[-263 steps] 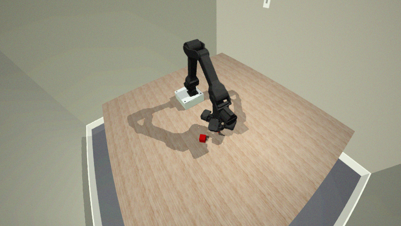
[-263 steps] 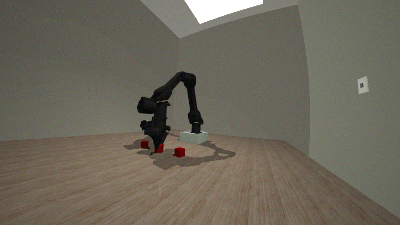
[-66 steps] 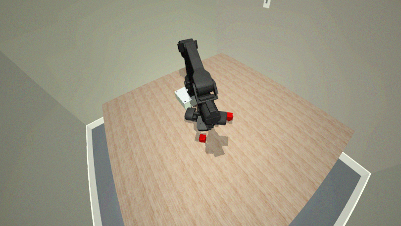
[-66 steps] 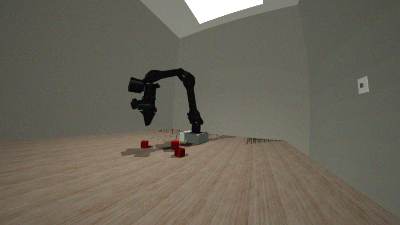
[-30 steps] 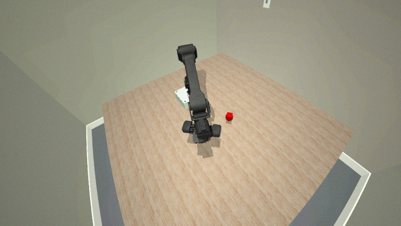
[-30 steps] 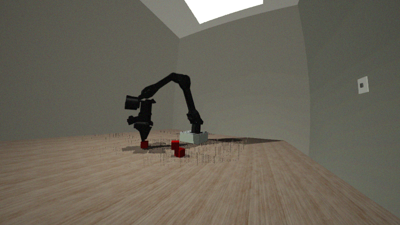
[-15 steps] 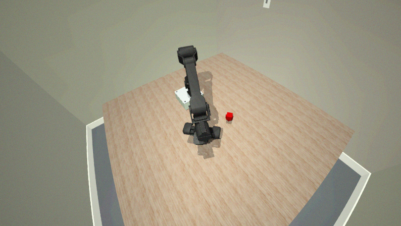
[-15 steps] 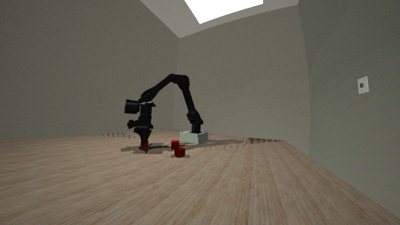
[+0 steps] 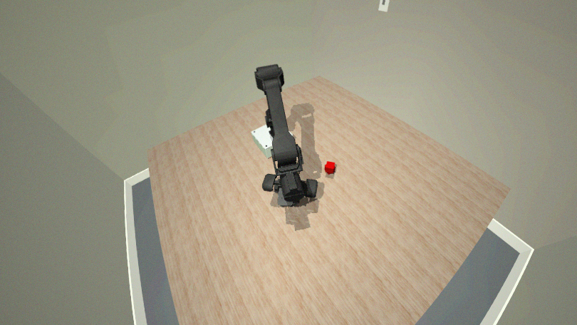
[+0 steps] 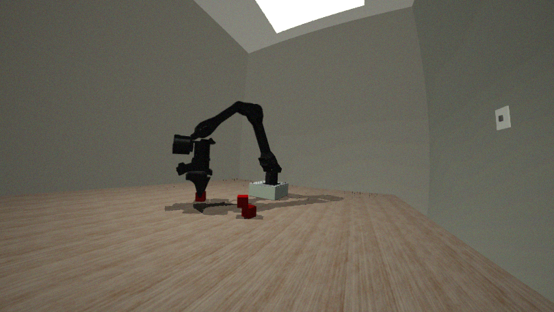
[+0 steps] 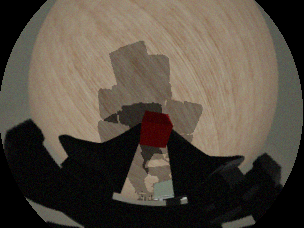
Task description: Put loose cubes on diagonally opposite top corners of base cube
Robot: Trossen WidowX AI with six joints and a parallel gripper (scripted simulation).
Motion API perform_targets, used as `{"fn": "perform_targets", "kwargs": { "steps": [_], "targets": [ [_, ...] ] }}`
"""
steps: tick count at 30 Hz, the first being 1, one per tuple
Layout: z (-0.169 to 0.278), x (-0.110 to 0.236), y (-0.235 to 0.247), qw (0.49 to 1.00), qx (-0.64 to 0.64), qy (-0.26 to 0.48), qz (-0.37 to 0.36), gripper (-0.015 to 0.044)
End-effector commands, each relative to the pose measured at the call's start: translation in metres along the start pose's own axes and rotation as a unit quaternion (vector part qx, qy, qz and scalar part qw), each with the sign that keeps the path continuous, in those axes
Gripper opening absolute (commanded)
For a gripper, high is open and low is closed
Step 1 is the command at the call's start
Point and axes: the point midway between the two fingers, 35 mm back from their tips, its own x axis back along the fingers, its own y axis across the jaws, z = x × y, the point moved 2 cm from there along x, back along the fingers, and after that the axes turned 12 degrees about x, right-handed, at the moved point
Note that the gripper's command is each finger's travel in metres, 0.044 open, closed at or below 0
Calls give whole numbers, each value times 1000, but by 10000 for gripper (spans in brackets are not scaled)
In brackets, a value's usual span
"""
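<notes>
1. The gripper (image 10: pixel 200 192) points straight down at the wooden table (image 10: pixel 349 252), its fingers closed on 1 red cube (image 10: pixel 200 197) that hangs just above the tabletop.
2. The other 2 red cubes (image 10: pixel 246 206) sit near the gripper, toward the arm's white base mount (image 10: pixel 268 189).
3. In the wrist view, the gripped cube (image 11: pixel 155 129) sits between the fingertips.

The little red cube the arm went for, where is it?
In the exterior view, the small red cube hangs just above the wooden table, pinched in the end effector.
</notes>
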Motion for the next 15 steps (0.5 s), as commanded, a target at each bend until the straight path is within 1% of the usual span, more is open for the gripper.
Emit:
{"fn": "perform_targets", "kwargs": {
  "steps": [1,15],
  "targets": [
    [-4,16,1,1000,3,-9,-1,105],
    [-4,60,1,1000,3,-9,-1,105]
  ]
}}
